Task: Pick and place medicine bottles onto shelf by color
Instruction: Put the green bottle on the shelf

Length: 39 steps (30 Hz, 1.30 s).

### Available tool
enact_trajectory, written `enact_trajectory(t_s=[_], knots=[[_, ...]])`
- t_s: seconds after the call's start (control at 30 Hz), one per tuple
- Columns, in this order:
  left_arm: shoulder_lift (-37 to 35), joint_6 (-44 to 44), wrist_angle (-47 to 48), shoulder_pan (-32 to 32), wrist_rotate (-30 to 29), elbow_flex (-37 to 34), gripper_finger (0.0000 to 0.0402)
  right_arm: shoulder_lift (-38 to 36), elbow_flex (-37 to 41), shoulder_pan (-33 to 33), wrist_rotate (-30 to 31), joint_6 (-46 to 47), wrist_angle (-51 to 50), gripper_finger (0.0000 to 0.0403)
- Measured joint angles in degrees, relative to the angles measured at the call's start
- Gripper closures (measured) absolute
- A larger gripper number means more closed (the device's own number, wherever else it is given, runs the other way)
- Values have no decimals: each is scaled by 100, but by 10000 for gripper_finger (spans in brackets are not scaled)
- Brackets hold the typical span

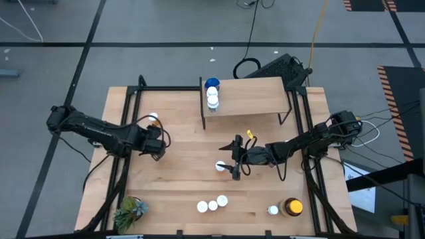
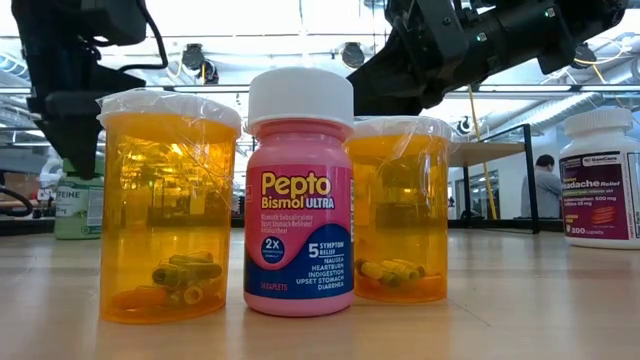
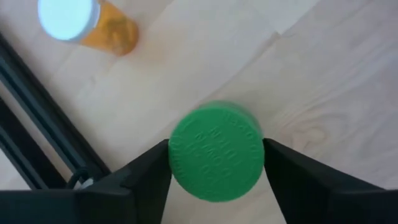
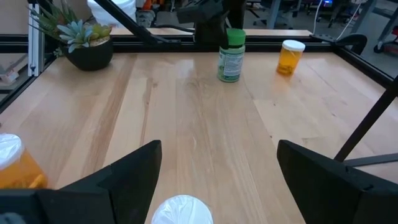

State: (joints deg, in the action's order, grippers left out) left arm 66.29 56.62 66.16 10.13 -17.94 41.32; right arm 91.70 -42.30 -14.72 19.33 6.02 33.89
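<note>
Left gripper (image 3: 216, 171) near the table's left edge, fingers spread either side of a green-capped bottle (image 3: 216, 151), narrow gaps, contact unclear. Right gripper (image 4: 214, 180) mid-table, wide open over a white-capped bottle (image 4: 182, 211); open board all round. Shelf (image 1: 249, 96) at the far edge carries blue- and white-capped bottles (image 1: 212, 93). Low view blocked by three near bottles (image 2: 298, 190).

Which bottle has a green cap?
The green-capped bottle standing between the left gripper's open fingers, near the table's left side. In the right wrist view it has a green body; the other caps look white, blue or yellow.
</note>
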Motion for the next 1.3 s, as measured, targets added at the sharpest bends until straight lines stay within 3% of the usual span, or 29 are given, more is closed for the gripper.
enact_trajectory(t_s=[0.27, 0.57, 0.77, 1.03, 1.2, 1.3], knots=[[34, -114, 13, -9, 30, 374, 202, 0, 0, 0, 0, 28, 42, 90], [75, -1088, 18, -461, -456, 2079, 201, 2, 0, 2, 0, -77, -12, 90], [707, -2235, 123, -1149, -603, 3871, 200, 2, 0, 26, -2, -111, -13, 90], [2504, -4085, 146, -2184, -596, 6763, 199, 2, 0, 26, -2, -69, -50, 90], [3556, -4798, 134, -2750, -242, 8600, 199, 2, 0, 27, -2, -69, -79, 90], [4051, -5047, 71, -3023, -142, 9350, 198, 2, 0, 45, -2, -69, -94, 90]])
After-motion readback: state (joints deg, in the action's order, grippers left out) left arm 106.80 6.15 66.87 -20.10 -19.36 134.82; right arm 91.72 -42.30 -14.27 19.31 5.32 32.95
